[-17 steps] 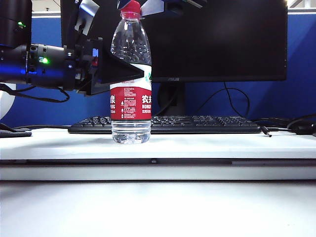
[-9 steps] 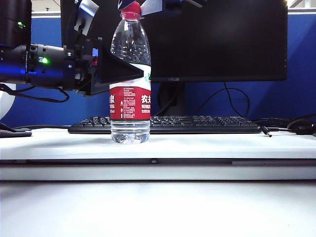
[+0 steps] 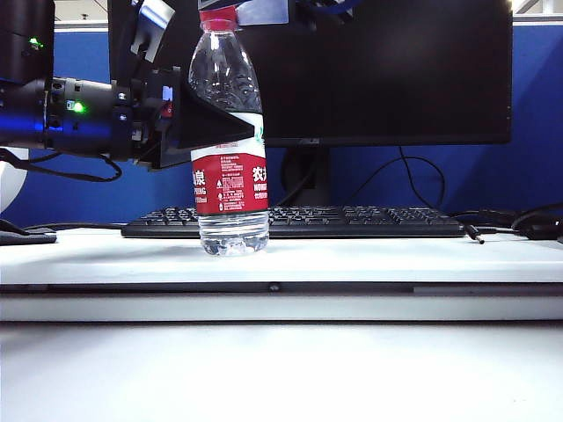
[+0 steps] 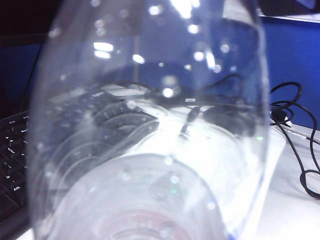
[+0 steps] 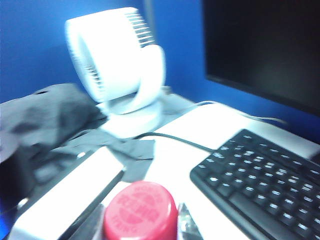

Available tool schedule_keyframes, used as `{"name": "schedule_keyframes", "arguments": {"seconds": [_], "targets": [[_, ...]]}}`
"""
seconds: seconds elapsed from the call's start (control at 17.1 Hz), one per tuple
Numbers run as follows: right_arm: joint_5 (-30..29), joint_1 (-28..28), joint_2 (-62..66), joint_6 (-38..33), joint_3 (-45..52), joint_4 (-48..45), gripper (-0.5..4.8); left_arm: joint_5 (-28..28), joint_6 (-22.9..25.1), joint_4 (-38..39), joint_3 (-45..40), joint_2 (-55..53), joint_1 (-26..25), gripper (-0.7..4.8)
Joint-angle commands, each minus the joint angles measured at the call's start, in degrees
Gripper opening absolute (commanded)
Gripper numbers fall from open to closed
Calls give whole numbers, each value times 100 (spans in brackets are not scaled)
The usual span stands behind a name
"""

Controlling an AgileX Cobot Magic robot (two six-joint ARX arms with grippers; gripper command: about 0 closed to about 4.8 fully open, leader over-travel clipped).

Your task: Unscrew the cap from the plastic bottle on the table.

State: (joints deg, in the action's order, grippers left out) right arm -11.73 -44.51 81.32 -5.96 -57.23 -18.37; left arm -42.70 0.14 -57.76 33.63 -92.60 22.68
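Observation:
The plastic bottle (image 3: pixel 230 176) stands on the white table (image 3: pixel 396 257), leaning a little to the left, with its red and white label facing me. My left gripper (image 3: pixel 220 123) reaches in from the left, and its black fingers are shut on the label's white top band. The bottle's wall (image 4: pixel 150 150) fills the left wrist view and hides those fingers. At the top edge of the exterior view my right gripper (image 3: pixel 220 12) sits over the red cap (image 3: pixel 218 19). In the right wrist view its silver fingers (image 5: pixel 186 222) press both sides of the cap (image 5: pixel 141 216).
A black keyboard (image 3: pixel 352 220) lies behind the bottle, in front of a dark monitor (image 3: pixel 396 70). Black cables (image 4: pixel 295 140) trail over the table's right end. A white fan (image 5: pixel 120 65) and dark cloth (image 5: pixel 45 120) sit off the table's left end.
The bottle's top has swung left and the label has turned slightly. The right gripper has twisted around the cap and closed in on it. The left gripper has kept still.

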Motion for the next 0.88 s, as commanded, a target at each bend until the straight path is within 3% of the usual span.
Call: {"name": "schedule_keyframes", "arguments": {"seconds": [0.06, 0.23, 0.53, 0.58, 0.7, 0.76, 0.88], "targets": [[-1209, 212, 0, -149, -7, 232, 80, -129, -17, 37, 20, 0, 44, 316], [-1921, 645, 2, -149, -7, 232, 80, -127, -17, 44, 20, 0, 44, 316], [-2310, 1078, -7, -85, -11, 227, 83, -127, -17, 92, 17, 0, 44, 316], [-2282, 1180, -37, 26, -11, 275, 127, -127, -17, 127, 17, 0, 44, 316], [-1823, 1189, -153, 44, -11, 527, 272, -120, -15, 157, 17, 0, 42, 316], [-1637, 1189, -238, 44, -7, 658, 310, -96, -13, 157, 17, 0, 42, 316], [-1202, 1130, -437, 35, -4, 890, 328, -83, 17, 155, 17, 0, 42, 316]]}}
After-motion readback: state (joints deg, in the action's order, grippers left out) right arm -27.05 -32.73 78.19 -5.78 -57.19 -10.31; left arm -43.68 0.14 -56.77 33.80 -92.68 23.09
